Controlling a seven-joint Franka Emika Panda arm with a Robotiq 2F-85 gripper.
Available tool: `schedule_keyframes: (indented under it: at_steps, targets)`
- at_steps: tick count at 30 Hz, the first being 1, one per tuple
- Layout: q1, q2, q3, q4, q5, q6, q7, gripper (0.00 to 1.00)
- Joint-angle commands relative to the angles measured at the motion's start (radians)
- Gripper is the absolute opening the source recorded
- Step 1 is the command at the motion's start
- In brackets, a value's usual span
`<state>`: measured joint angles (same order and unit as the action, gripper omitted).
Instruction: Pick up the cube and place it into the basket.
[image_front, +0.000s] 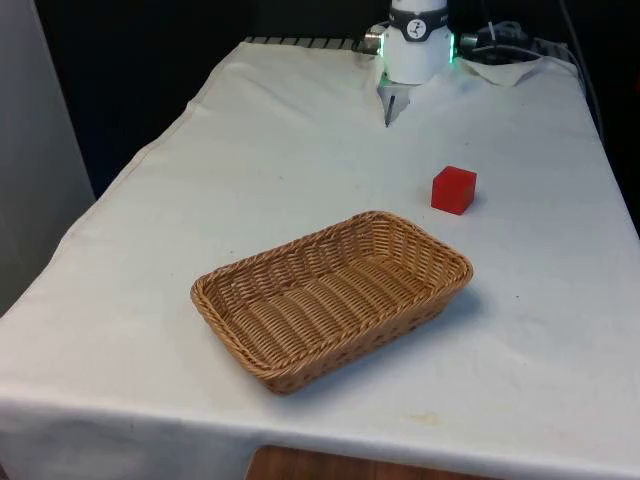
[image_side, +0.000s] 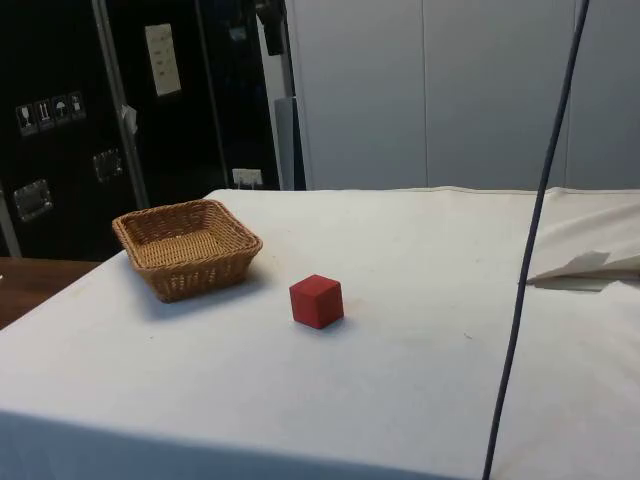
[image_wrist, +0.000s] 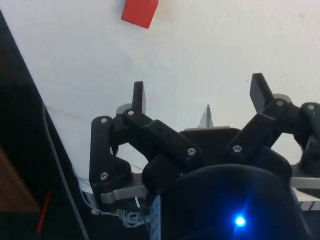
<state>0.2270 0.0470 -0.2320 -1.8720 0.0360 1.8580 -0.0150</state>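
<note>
End effector (image_wrist: 197, 97) is hanging wide open and empty, well apart from the red cube (image_front: 454, 189), which is sitting on the worktop (image_front: 250, 170) near the empty basket (image_front: 440, 255), so nothing is done yet.

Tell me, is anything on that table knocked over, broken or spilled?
Nothing stands out. The wicker basket sits upright and empty, the red cube rests flat on the white cloth beside it, and the open pincer holds nothing.

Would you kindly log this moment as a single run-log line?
gripper: open, holding nothing | red cube: on the cloth, beside basket, untouched | basket: holds nothing | stage: before pickup
</note>
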Motion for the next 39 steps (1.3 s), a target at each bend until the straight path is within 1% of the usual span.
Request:
schedule_keyframes:
  at_steps: [1,2,7,8,9,10,14,16,17,18,19,22,23,25,26,27,30,35,36,37,39]
  targets:
    - [0.001,-0.001,0.004,-0.004,0.000,0.001,0.004,1.00]
    - [0.005,-0.016,0.009,-0.028,-0.005,0.023,0.020,1.00]
    - [0.004,-0.039,0.029,-0.078,-0.007,0.056,0.043,1.00]
    - [0.005,-0.049,0.037,-0.103,-0.007,0.074,0.052,1.00]
    - [0.001,-0.042,0.037,-0.093,0.000,0.057,0.041,1.00]
    - [0.005,-0.055,0.042,-0.115,-0.007,0.083,0.057,1.00]
    - [0.004,-0.073,0.059,-0.159,-0.007,0.115,0.075,1.00]
    - [0.004,-0.085,0.072,-0.188,-0.007,0.138,0.088,1.00]
    - [0.004,-0.088,0.076,-0.198,-0.006,0.145,0.093,1.00]
    - [0.001,-0.078,0.072,-0.180,0.000,0.123,0.078,1.00]
    - [0.004,-0.092,0.080,-0.207,-0.006,0.152,0.096,1.00]
    - [0.004,-0.100,0.093,-0.236,-0.006,0.175,0.111,1.00]
    - [0.004,-0.104,0.102,-0.254,-0.006,0.191,0.121,1.00]
    - [0.004,-0.108,0.111,-0.271,-0.006,0.206,0.129,1.00]
    - [0.001,-0.101,0.108,-0.258,0.000,0.188,0.117,1.00]
    - [0.004,-0.110,0.115,-0.279,-0.006,0.213,0.134,1.00]
    - [0.003,-0.114,0.133,-0.310,-0.006,0.243,0.153,1.00]
    - [0.002,-0.109,0.148,-0.338,-0.008,0.277,0.178,1.00]
    - [0.001,-0.108,0.146,-0.332,0.000,0.262,0.165,1.00]
    - [0.002,-0.108,0.150,-0.344,-0.008,0.283,0.183,1.00]
    - [0.003,-0.106,0.155,-0.355,-0.007,0.296,0.193,1.00]
